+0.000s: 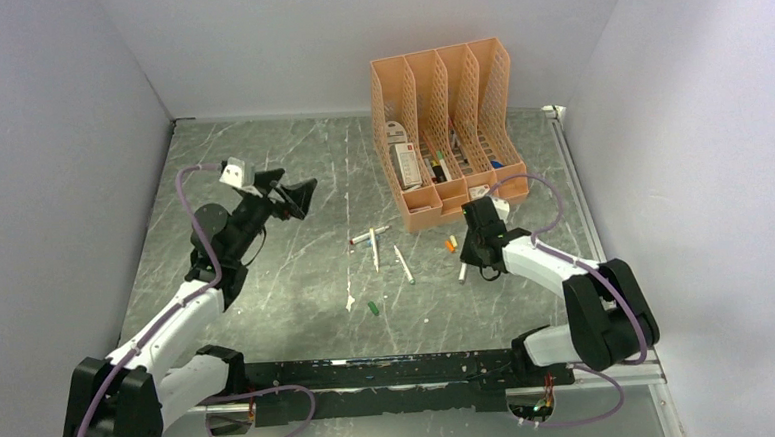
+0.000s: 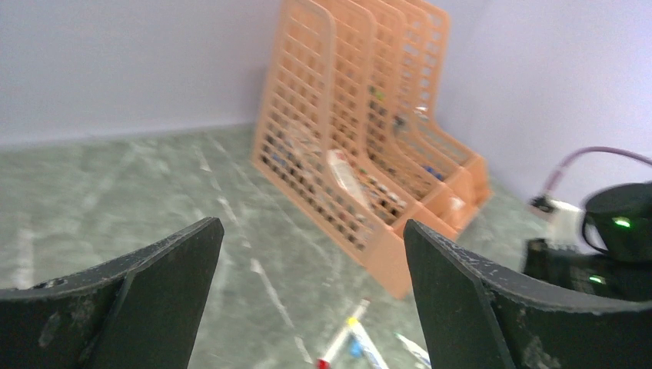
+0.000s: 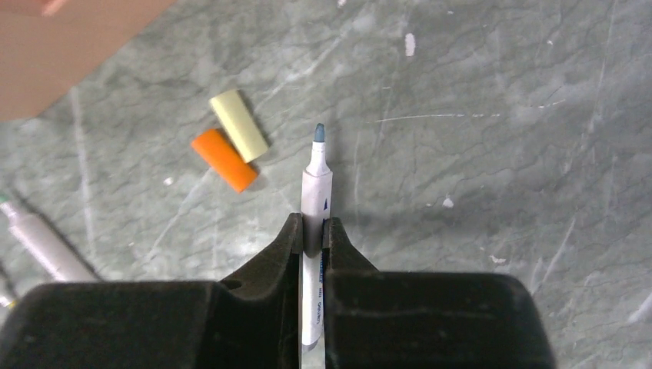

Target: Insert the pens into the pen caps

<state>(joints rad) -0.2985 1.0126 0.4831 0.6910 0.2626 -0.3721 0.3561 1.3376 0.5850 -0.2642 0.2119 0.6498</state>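
White pen, blue-grey tipped, is clamped in the right pincer just in front of the organiser. Orange cap and yellow cap lie touching on the desk, nearer the organiser. Left pincer hangs spread wide, left of the organiser, gripping nothing.

A slim white-barrelled marker pen with a blue-grey tip is pinched in the right gripper, tip pointing away. Near the tip, a short orange plastic cap and a pale yellow plastic cap lie flat, touching side by side. Three more white pens lie loose mid-table, with a small green cap close by.
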